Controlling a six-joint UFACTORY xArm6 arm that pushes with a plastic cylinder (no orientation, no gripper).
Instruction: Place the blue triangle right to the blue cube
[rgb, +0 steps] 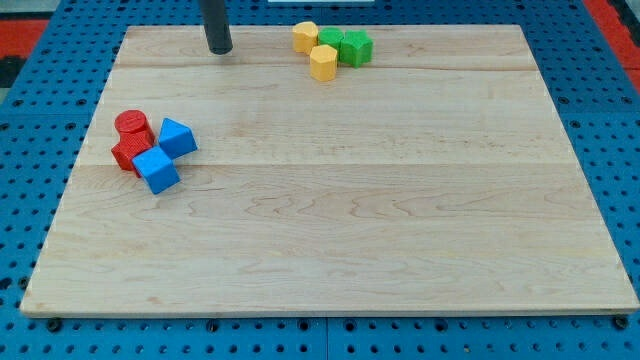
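Note:
The blue cube (156, 170) lies near the left edge of the wooden board (340, 230). The blue triangle (177, 137) sits just above and to the right of it, touching it or nearly so. My tip (219, 49) rests on the board near the view's top, well above and to the right of both blue blocks and apart from every block.
A red cylinder (133, 125) and another red block (126, 153) sit against the left side of the blue blocks. At the view's top, two yellow blocks (305, 37) (323, 62) and two green blocks (331, 40) (356, 47) form a cluster to the right of my tip.

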